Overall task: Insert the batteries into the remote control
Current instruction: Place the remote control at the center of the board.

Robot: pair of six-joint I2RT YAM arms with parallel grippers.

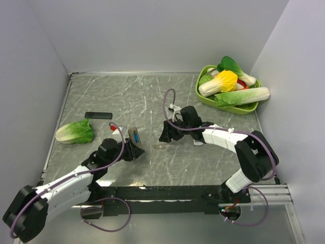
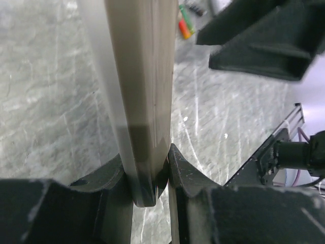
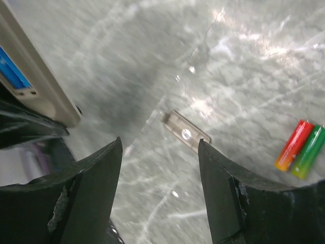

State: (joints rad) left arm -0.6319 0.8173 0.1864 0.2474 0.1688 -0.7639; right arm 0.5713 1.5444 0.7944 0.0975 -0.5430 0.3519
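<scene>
Just slim, beige, blue-recessed remote [image 3: 43,89]

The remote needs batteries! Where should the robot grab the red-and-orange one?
Probably from straight above, pinching the red-and-orange battery end to end: it lies flat, and the green battery hugs one long side, leaving no finger room there.
</scene>
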